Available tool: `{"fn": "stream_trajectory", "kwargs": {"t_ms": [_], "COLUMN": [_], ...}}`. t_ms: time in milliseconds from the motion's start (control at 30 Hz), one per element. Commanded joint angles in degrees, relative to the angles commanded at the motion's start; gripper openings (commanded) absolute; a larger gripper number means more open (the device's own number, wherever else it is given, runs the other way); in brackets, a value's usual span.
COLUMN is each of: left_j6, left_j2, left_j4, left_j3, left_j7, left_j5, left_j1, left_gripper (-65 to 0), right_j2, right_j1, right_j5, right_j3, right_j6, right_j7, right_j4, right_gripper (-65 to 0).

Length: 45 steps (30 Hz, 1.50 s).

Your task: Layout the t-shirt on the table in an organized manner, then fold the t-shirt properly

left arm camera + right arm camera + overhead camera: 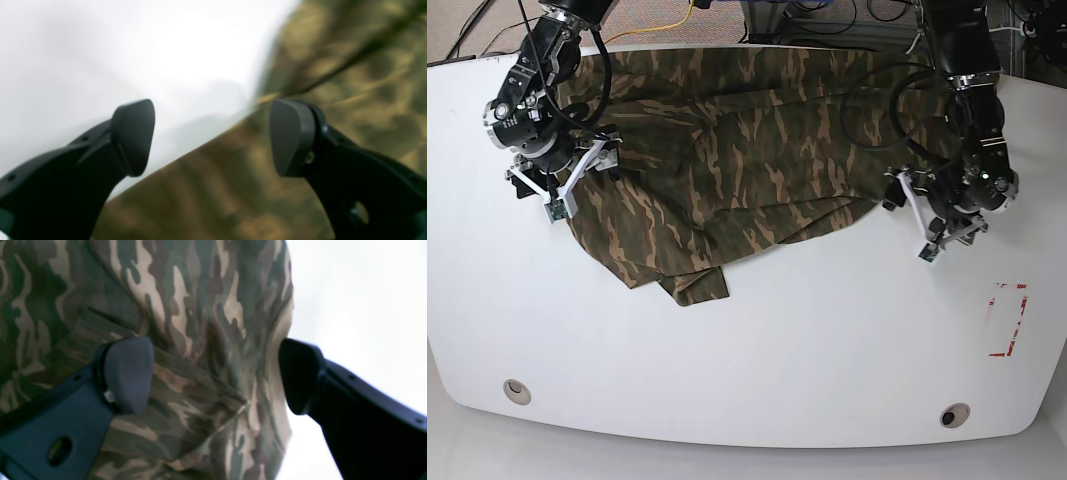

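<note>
Shirt [747, 150] rumpled across your table's [757, 350] far edge, left gripper [213, 136] jaws apart at its hem, right gripper [213, 375] jaws apart over cloth.

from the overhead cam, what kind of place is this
Most likely a robotics lab workstation. Two robot arms work over a white table marked with a red tape outline, a camouflage t-shirt spread on it, and loose cables run across the floor behind.
</note>
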<state>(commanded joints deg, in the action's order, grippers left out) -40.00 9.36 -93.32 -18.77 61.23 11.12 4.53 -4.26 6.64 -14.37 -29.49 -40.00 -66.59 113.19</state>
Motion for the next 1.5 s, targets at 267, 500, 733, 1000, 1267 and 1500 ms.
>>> {"fn": "stream_trajectory", "kwargs": {"t_ms": [267, 500, 733, 1000, 1267, 1500], "left_j6": [0.0, 0.0, 0.0, 0.0, 0.0, 0.0], "left_j2": [1.58, 2.55, 4.66, 4.57, 2.81, 2.55], "left_j4": [0.18, 4.4, 12.75, 15.74, 15.38, 13.19], "left_j3": [-12.31, -21.36, -23.91, -23.38, -18.81, -18.81], "left_j7": [3.6, 4.31, 3.34, 2.11, 2.81, 5.27], "left_j5": [0.0, -0.09, -0.09, -0.09, 0.09, 0.09], "left_j1": [-0.09, -1.14, -1.14, -1.14, -1.14, -0.97], "left_gripper": [-14.4, -14.4, -14.4, -14.4, -14.6, -18.6], "right_j2": [0.26, 0.26, 0.26, 0.26, 0.26, 0.26], "right_j1": [0.0, 0.0, 0.0, 0.0, 0.0, 0.09], "right_j5": [0.0, 0.0, 0.0, 0.0, 0.0, 0.0], "right_j3": [0.09, 0.09, 0.09, 0.09, 0.09, 0.09], "right_j6": [0.0, 0.0, 0.0, 0.0, 0.0, 0.0], "right_j7": [0.0, 0.0, 0.0, 0.0, 0.0, 0.0], "right_j4": [0.0, 0.0, 0.0, 0.0, 0.0, 0.0], "right_gripper": [-8.1, -8.1, -8.1, -8.1, -8.1, -8.1]}}
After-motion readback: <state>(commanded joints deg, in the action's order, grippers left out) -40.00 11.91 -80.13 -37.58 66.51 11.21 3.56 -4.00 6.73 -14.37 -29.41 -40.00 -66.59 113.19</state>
